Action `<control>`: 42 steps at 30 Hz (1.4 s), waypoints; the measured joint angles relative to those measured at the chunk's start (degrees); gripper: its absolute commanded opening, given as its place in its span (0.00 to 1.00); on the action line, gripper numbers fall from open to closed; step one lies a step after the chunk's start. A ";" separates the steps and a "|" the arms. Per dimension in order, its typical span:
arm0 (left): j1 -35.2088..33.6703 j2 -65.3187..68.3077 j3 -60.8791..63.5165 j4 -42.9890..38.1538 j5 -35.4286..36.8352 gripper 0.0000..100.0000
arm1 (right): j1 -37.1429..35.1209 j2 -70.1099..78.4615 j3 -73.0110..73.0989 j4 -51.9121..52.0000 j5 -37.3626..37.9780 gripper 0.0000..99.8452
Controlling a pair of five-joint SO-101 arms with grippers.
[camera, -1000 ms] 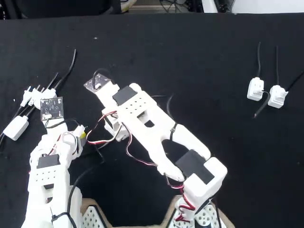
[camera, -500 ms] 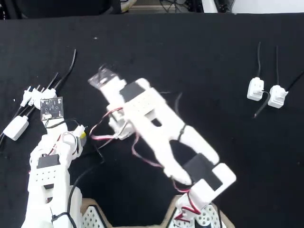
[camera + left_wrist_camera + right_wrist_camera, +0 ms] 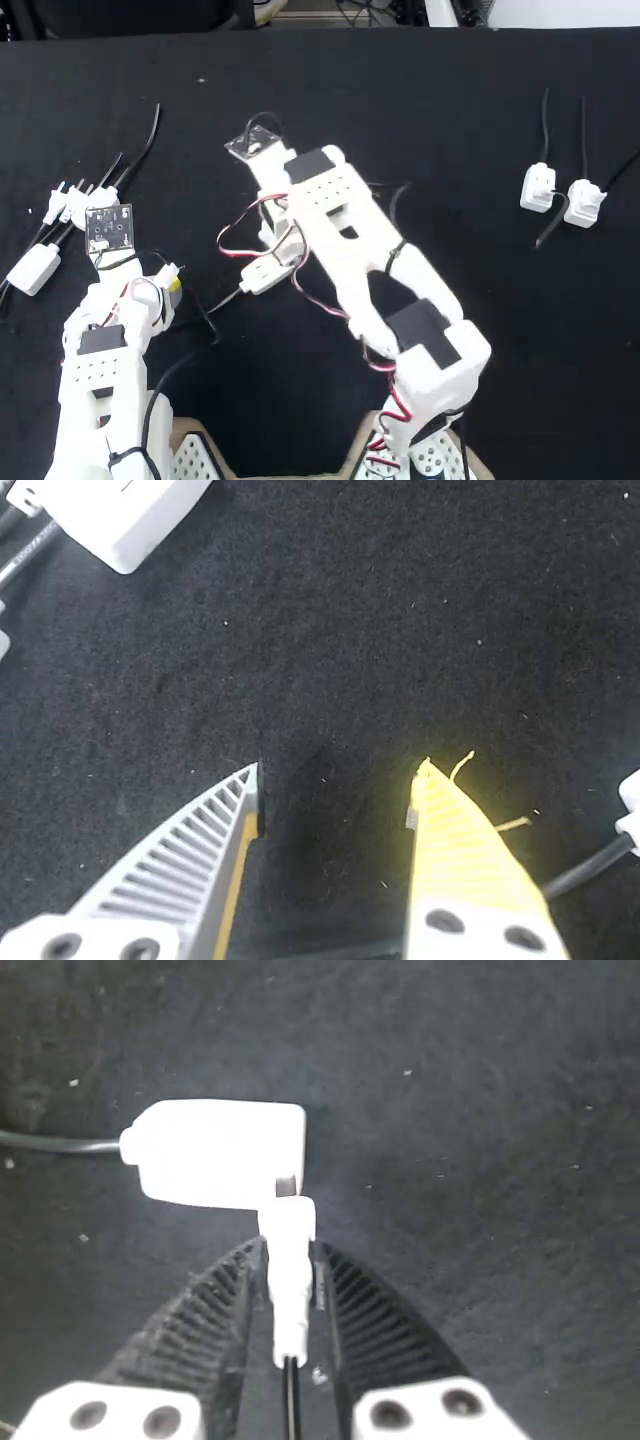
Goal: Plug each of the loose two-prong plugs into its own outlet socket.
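Right gripper (image 3: 290, 1250) fingers pinch one plug (image 3: 287, 1218) seated in a socket (image 3: 220, 1152). Two more sockets (image 3: 538, 187) (image 3: 585, 202) sit well right of it, and another socket (image 3: 35, 268) well left. Left gripper (image 3: 335, 780) fingers gape wide.

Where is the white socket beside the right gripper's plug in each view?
High view: socket under the right arm, left of centre.
Right wrist view: just beyond the right gripper, touching its plug.
Left wrist view: the white block there is another socket.
Shared landmark: the socket's black cable.

2 white plastic arms (image 3: 350, 250), black motor blocks (image 3: 312, 165), looping red-and-white wires (image 3: 225, 243), ribbed grey-and-yellow pincer fingers (image 3: 185, 855).
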 measured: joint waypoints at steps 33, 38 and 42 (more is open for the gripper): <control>0.00 0.00 0.00 0.00 0.00 0.24 | 1.49 0.88 -3.52 -0.09 0.35 0.01; 0.00 0.00 0.00 0.00 0.00 0.24 | 1.67 0.53 -3.52 -0.09 0.35 0.01; 0.00 0.00 0.00 0.00 0.00 0.24 | 1.67 0.53 -3.52 0.18 0.35 0.01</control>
